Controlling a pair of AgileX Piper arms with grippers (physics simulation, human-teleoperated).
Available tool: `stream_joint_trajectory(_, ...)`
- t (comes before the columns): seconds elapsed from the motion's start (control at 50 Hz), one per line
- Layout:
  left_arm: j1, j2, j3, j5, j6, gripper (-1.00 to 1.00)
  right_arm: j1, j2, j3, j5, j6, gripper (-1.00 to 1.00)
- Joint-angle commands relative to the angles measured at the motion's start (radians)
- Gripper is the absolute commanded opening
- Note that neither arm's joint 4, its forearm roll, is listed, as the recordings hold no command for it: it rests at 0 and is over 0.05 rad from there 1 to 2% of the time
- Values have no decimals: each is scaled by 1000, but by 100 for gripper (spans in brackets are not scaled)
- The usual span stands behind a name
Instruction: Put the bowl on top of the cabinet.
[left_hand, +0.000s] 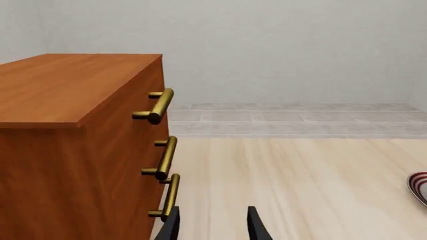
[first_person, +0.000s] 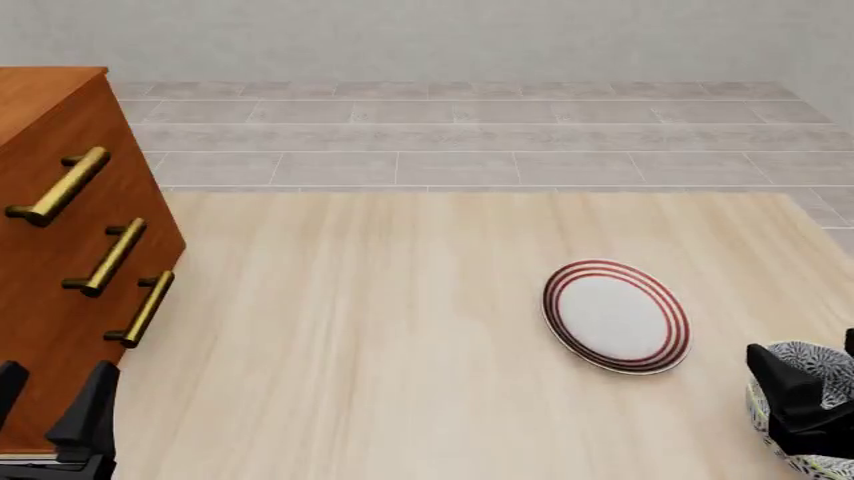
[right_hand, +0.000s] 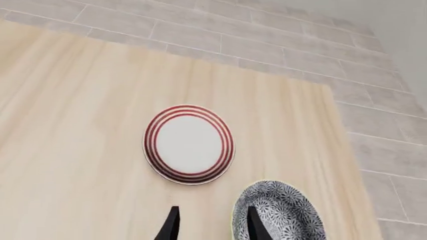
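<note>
Half the bowl (first_person: 817, 420) hidden, cabinet (first_person: 54, 250) cropped

Both arms end in matte black tool (first_person: 54, 415) w/ two slim, tapered, wedge-shaped fingers (right_hand: 257, 225).

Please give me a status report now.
Left gripper open, empty, beside cabinet. Right gripper open, one finger over the rim of bowl, not lifted. Plate lies between bowl and cabinet.
</note>
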Motion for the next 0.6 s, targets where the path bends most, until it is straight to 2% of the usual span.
stream_joint_trajectory(0.02, 0, -2, 0, 3, 1, 100, -62, 65, -73, 125, -38, 100)
stream_joint_trajectory(0.14, 0, -2, 0, 3, 1, 100, -129, 81, -64, 114, -85, 100)
stream_joint_trajectory(0.18, -1, -2, 0, 3, 1, 100, -122, 80, -59, 113, -67, 100)
stream_joint_trajectory(0.22, 0, -2, -1, 3, 1, 100, -149, 89, -32, 101, -89, 100)
stream_joint_trajectory(0.28, 0, -2, 0, 3, 1, 100, -157, 88, -23, 94, -86, 100)
stream_joint_trajectory(0.3, 0, -2, 0, 3, 1, 100, -173, 94, -16, 83, -110, 100)
stream_joint_trajectory(0.6, 0, -2, 0, 3, 1, 100, -206, 175, 46, -11, -119, 100)
